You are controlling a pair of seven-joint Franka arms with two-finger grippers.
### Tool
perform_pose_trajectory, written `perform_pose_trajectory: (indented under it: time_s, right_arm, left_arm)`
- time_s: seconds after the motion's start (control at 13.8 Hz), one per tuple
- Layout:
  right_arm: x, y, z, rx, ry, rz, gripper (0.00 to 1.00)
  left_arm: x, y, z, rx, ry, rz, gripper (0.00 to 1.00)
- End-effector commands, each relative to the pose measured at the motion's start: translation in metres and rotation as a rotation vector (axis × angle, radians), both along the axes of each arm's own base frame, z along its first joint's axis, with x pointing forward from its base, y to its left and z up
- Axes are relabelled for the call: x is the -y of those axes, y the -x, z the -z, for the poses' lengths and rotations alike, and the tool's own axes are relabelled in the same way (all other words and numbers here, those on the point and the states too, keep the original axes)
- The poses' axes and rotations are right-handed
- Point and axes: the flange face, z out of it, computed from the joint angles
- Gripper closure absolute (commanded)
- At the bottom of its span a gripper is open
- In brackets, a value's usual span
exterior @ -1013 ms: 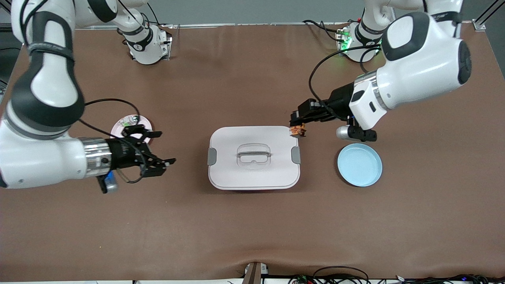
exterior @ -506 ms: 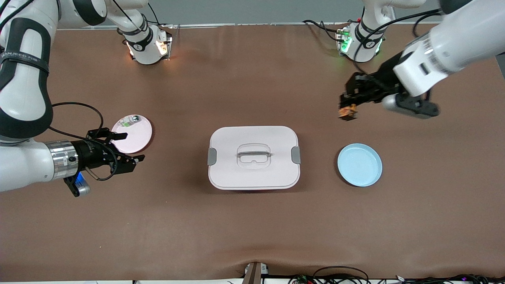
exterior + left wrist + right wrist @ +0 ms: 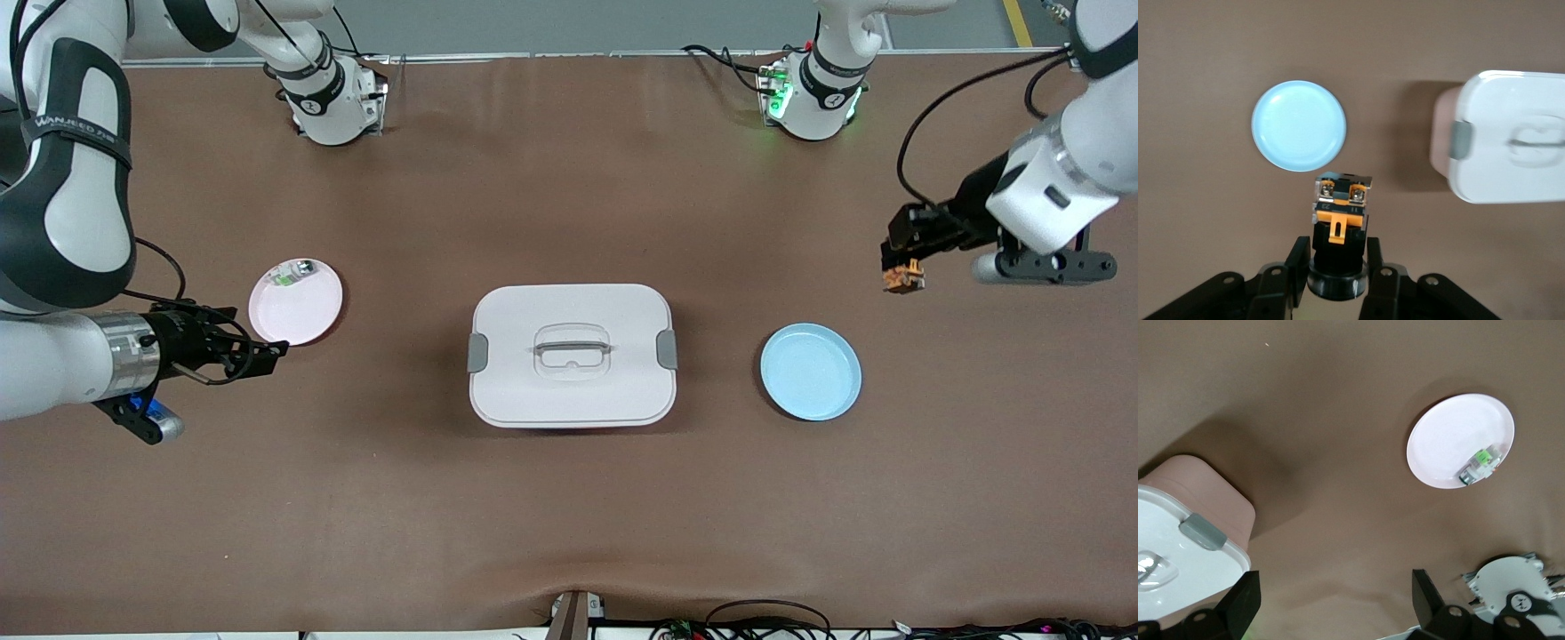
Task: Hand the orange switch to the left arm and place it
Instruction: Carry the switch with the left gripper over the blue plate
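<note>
Brown matting covered the table [image 3: 569,498] from end to end. At its middle sat the box [image 3: 571,356], white, lid on, grey latches at both short sides and a handle sunk into the top. A blue plate [image 3: 810,371] lay beside it toward the left arm's end of the table, and a pink plate [image 3: 295,301] toward the right arm's end, with a small whitish part with a green mark [image 3: 292,273] near its rim.

The left gripper [image 3: 901,267] hung in the air over bare matting toward the left arm's end, well apart from the box, its fingers [image 3: 1298,263] pinching the orange switch [image 3: 901,277]. In the left wrist view the switch [image 3: 1339,223] stood out lengthwise from between the fingers, its round black end in the grip and its terminal end, with orange clip and metal screws, pointing straight away from the gripper.

The right gripper [image 3: 262,356] waited high over the matting just beside the pink plate, its fingers [image 3: 1241,603] spread wide and holding nothing.
</note>
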Motion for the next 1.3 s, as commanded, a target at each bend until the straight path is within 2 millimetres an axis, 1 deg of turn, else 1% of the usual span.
perform_pose_trajectory:
  time_s: [0.0,0.14,0.29,0.36,0.51,0.72,0.87,1.01,1.08,1.16,1.23]
  right_arm:
    - [0.014,0.002,-0.006,0.046,0.012,-0.143,0.00]
    - [0.023,0.001,-0.007,0.083,0.032,-0.295,0.00]
    - [0.029,-0.004,-0.009,0.133,0.051,-0.405,0.00]
    - [0.034,-0.006,-0.009,0.142,0.067,-0.445,0.00]
    - [0.036,-0.010,-0.011,0.170,0.099,-0.510,0.00]
    - [0.042,-0.013,-0.018,0.198,0.141,-0.580,0.00]
    - [0.047,-0.012,-0.020,0.202,0.147,-0.572,0.00]
    - [0.050,-0.013,-0.023,0.209,0.164,-0.533,0.00]
    - [0.050,-0.009,-0.036,0.222,0.188,-0.480,0.00]
    - [0.048,-0.002,-0.061,0.255,0.217,-0.417,0.00]
    - [0.046,0.001,-0.066,0.257,0.228,-0.384,0.00]
  left_arm:
    - [-0.034,-0.003,0.033,-0.003,-0.024,-0.114,1.00]
    - [-0.044,-0.009,0.046,0.009,-0.028,-0.285,1.00]
    - [-0.046,-0.012,0.067,0.010,-0.031,-0.488,1.00]
    - [-0.047,-0.013,0.075,0.011,-0.030,-0.561,1.00]
    - [-0.052,-0.014,0.087,0.008,-0.026,-0.695,1.00]
    - [-0.052,-0.021,0.110,0.021,-0.002,-0.958,1.00]
    - [-0.046,-0.031,0.130,0.011,0.011,-1.112,1.00]
    - [-0.035,-0.039,0.149,0.042,-0.035,-1.244,1.00]
    - [-0.023,-0.042,0.167,0.057,-0.080,-1.314,1.00]
    - [-0.014,-0.045,0.183,0.076,-0.125,-1.363,1.00]
    - [-0.010,-0.047,0.194,0.084,-0.138,-1.408,1.00]
